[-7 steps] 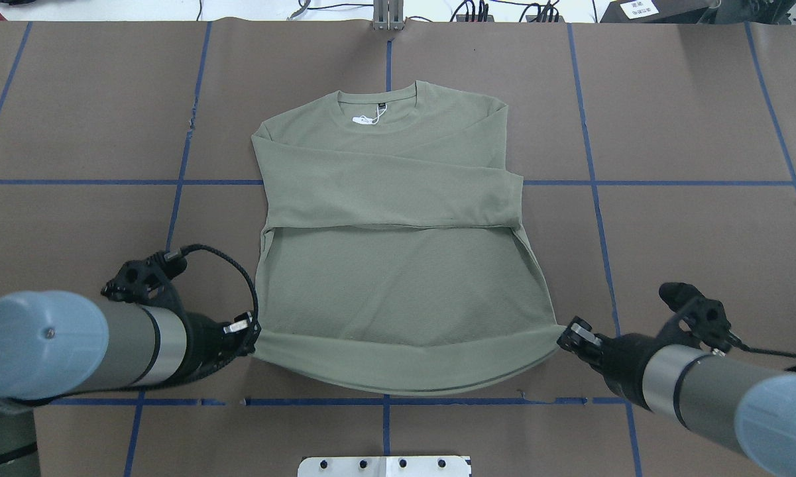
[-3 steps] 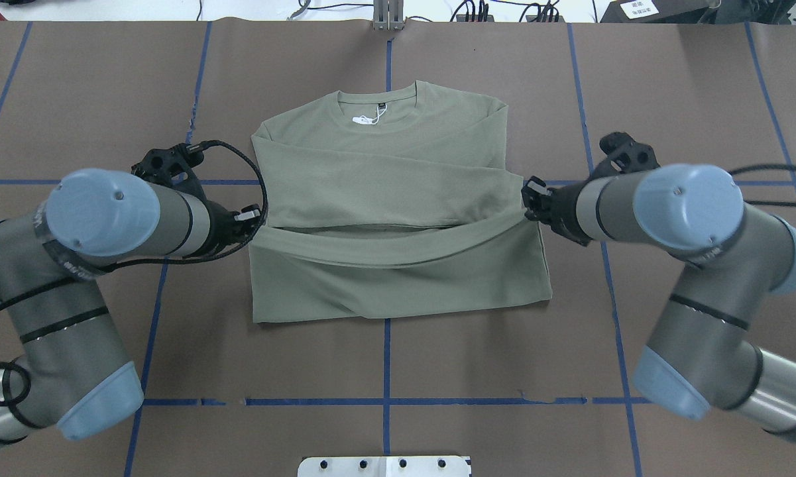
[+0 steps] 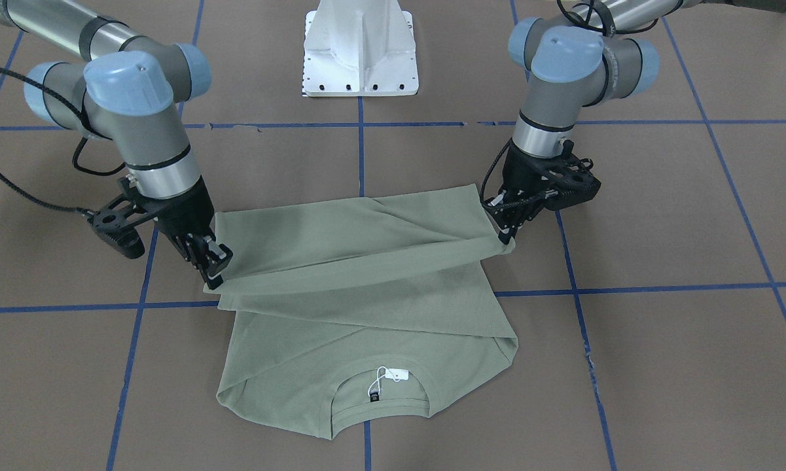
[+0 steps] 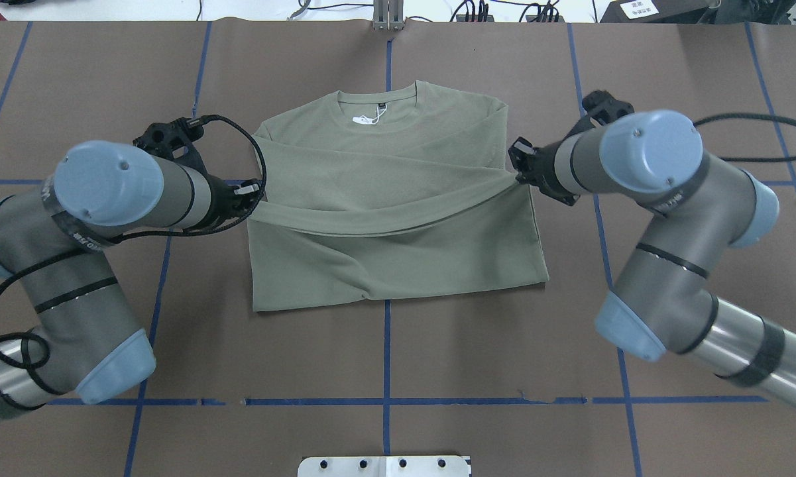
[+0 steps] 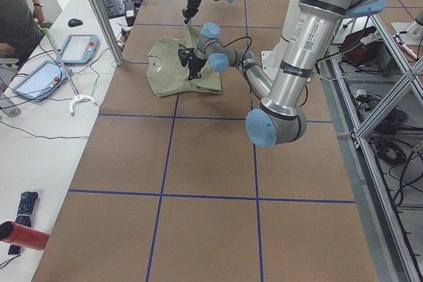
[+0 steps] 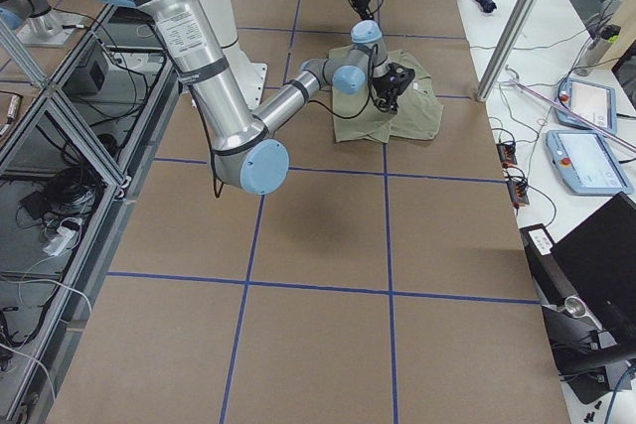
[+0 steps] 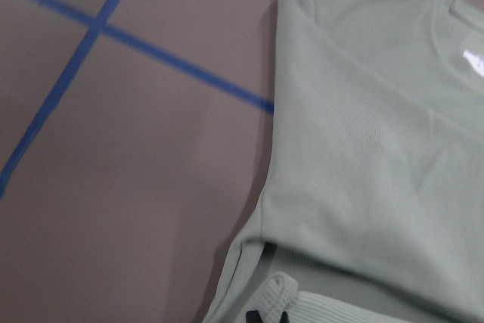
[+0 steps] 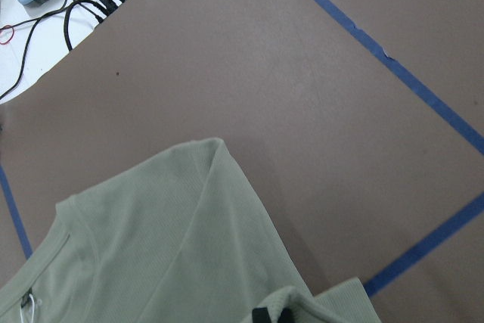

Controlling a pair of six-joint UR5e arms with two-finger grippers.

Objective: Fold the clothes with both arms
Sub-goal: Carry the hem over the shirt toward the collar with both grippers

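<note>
Brown paper crossed with blue tape lines (image 4: 384,401) covers the surface (image 4: 398,358). The sage-green shirt (image 4: 398,271) lies near its middle, with the collar (image 4: 378,99) on the side away from the robot. A white hang tag (image 4: 364,120) sits just inside the collar, beside a black neck label (image 3: 375,395). Both sleeves (image 4: 384,175) lie folded across the chest, just robot-side of the collar. The hem (image 4: 384,224) is off the paper, doubled over the lower body. It is stretched as a band between the two claws and sags in its middle.

The left claw (image 4: 252,199) is clamped on the hem corner to the robot's left of the collar. The right claw (image 4: 518,173) is clamped on the opposite corner, slightly nearer the collar. Each wrist view shows ribbed fabric bunched and pinched at its bottom edge. The fold edge (image 4: 398,301), farthest from the collar, rests flat on the paper. A white pedestal base (image 3: 360,49) stands beyond that edge, well apart from the shirt.
</note>
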